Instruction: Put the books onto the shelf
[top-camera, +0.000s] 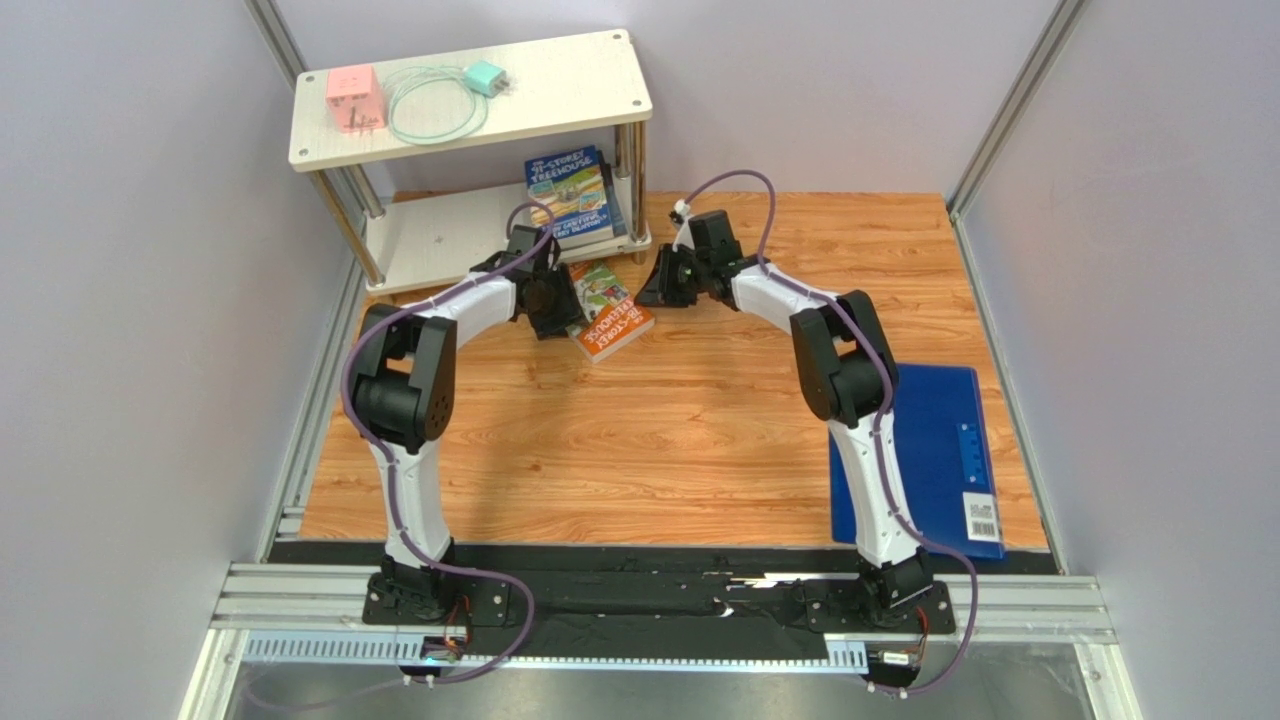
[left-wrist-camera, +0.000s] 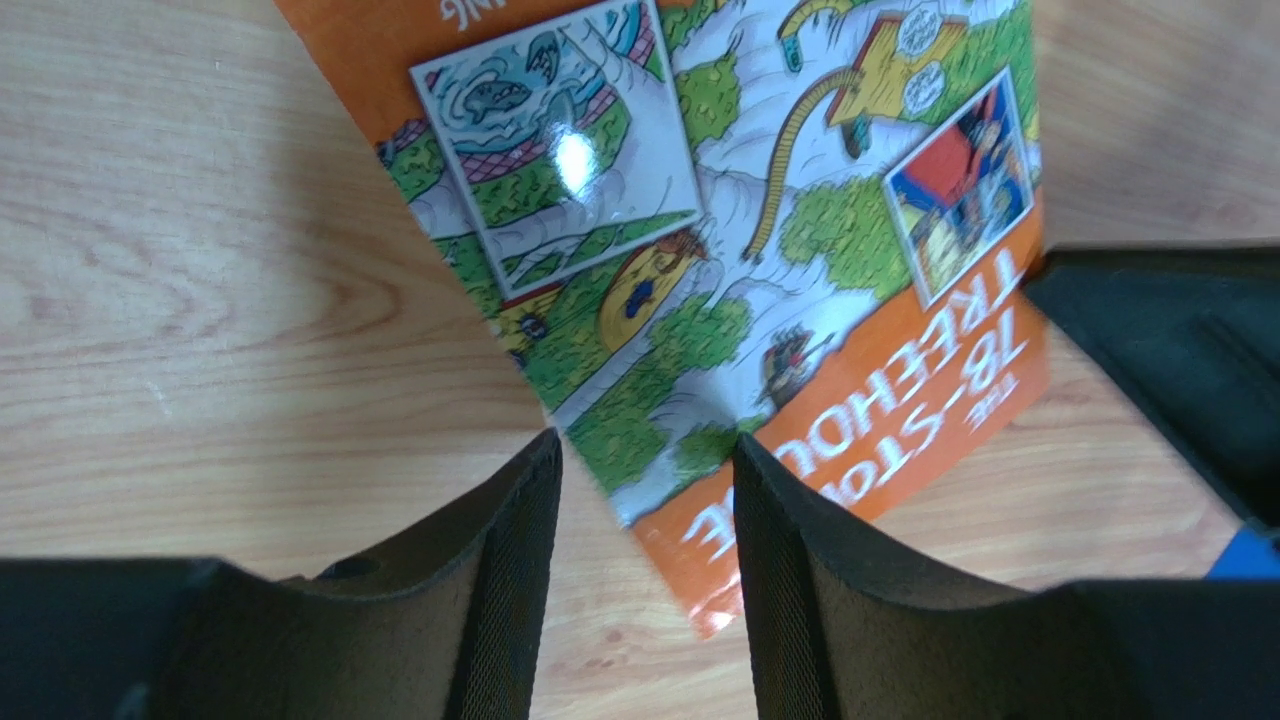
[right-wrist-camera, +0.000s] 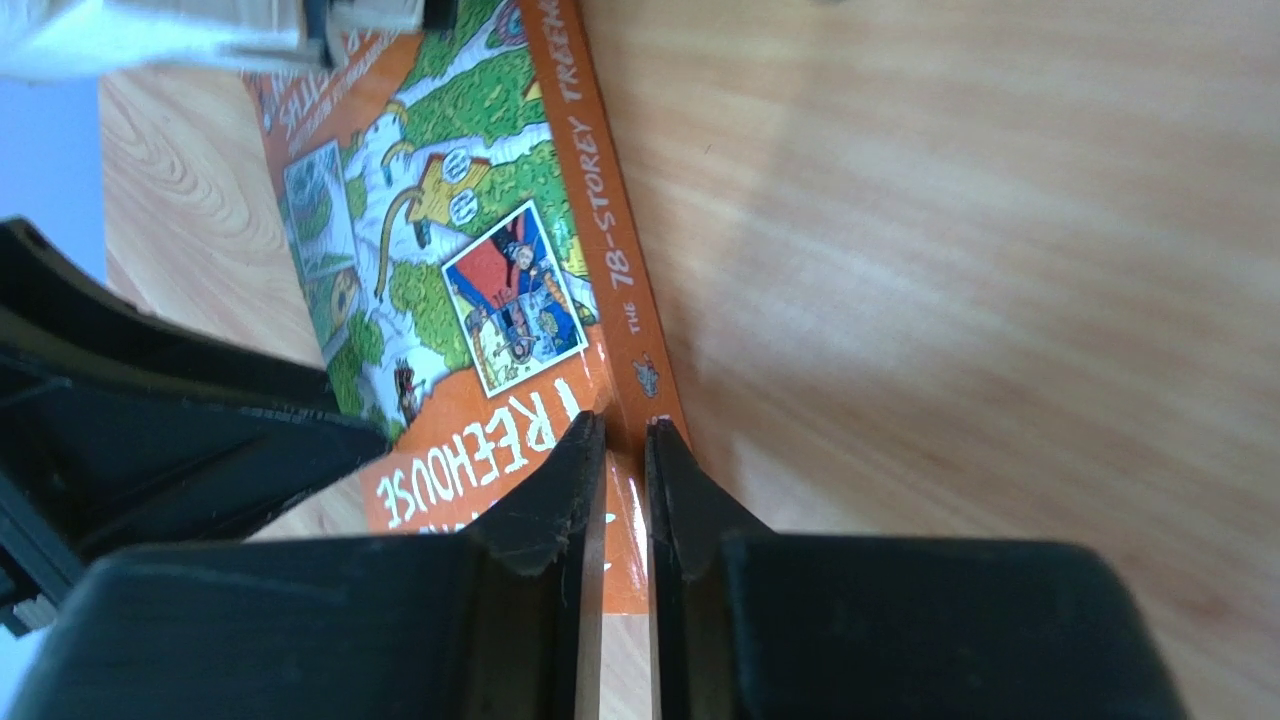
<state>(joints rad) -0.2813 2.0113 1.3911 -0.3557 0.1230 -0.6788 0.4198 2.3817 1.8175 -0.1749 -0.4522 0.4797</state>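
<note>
- My right fingers (right-wrist-camera: 549, 510) are drawn down to a narrow slit and are at the spine edge of the orange-green book (right-wrist-camera: 451, 300), not gripping it.
- My left fingers (left-wrist-camera: 504, 585) stand about half open with a corner of the cover between them. Nothing is clamped, and I cannot tell whether either pad touches.
- The book lies on the bench (top-camera: 676, 435) just in front of the shelf (top-camera: 451, 240), between my two arms. A stack of books (top-camera: 574, 192) sits on the lower board.
- Recommendation: close the left fingers on the corner and get a grip with the right ones before lifting, since a thin paperback could sag or twist out of one pinch. Carry it level and keep it clear of the shelf's leg.
- The right wrist view alone shows the spine behind the slit, and the left wrist view alone shows the corner in the gap.
- Only the top view shows the shelf and the route to it.
- No view settles whether the book is off the bench.
</note>
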